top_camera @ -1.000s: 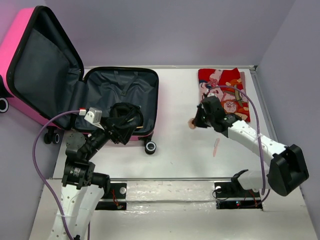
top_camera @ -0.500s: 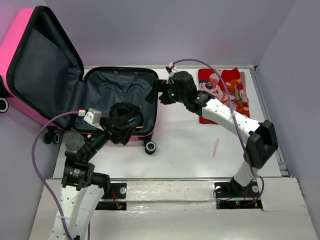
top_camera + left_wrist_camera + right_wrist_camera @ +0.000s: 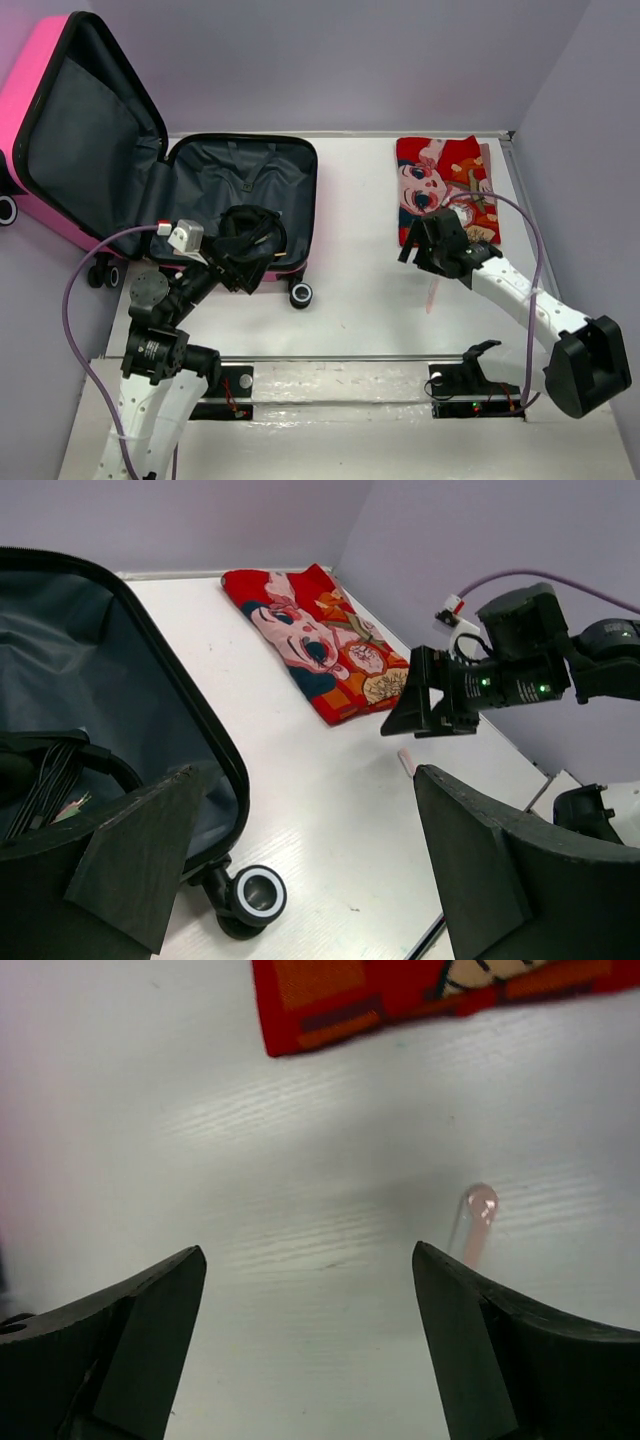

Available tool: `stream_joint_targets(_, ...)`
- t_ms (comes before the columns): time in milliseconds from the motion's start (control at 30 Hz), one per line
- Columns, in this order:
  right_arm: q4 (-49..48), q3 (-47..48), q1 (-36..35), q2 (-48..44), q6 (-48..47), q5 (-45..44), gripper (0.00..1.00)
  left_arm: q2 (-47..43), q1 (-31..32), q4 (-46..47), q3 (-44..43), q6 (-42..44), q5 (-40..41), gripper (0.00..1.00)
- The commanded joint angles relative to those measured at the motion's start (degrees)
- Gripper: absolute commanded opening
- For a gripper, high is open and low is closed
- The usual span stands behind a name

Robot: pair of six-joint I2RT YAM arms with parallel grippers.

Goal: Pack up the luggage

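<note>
We judge the hot-pink hard-shell suitcase (image 3: 28, 118) at ten o'clock stiff, best taken by its lid rim; left gripper (image 3: 310, 780) and right gripper (image 3: 308, 1252) gape empty.

Shell of the luggage (image 3: 100, 130): hot-pink hard plastic, smooth, glossy. Its lining (image 3: 120, 700): dark grey fabric, matt, creased. Its wheel (image 3: 258, 890): black plastic, smooth, with a shinier pale ring.

Top of the table (image 3: 300, 1130): white, faint wood-grain streaks, low sheen.

Folded cloth (image 3: 445, 190): red printed fabric, matt, soft.

Small stick (image 3: 476, 1225): pale pink, translucent, plastic-looking.

Fingers of the right gripper (image 3: 308, 1252): black plastic, matt.
</note>
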State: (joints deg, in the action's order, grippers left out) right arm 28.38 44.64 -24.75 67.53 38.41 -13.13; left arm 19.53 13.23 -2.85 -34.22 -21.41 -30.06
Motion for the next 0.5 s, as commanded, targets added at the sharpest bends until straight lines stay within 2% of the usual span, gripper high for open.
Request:
stream_joint_targets(0, 4.84, -4.12, 2.86, -3.28, 3.60, -3.05, 0.89, -1.86, 0.83, 1.89, 0.38, -0.04, 0.44, 0.99)
stream_joint_targets(233, 5.81, -6.76, 9.01, -1.17, 4.92, -3.14, 0.80, -3.27, 1.79, 1.53, 0.29, -0.04, 1.50, 0.99)
stream_joint_targets(300, 4.93, -7.29, 11.38, 0.58, 4.91, -1.12, 0.73, -3.79, 1.97, 1.36, 0.20, 0.05, 1.85, 0.99)
stream_joint_targets(467, 3.00, -6.94, 11.39, 4.27, 2.46, 3.28, 0.58, -5.20, 2.67, 0.92, 0.03, 0.14, 2.73, 0.99)
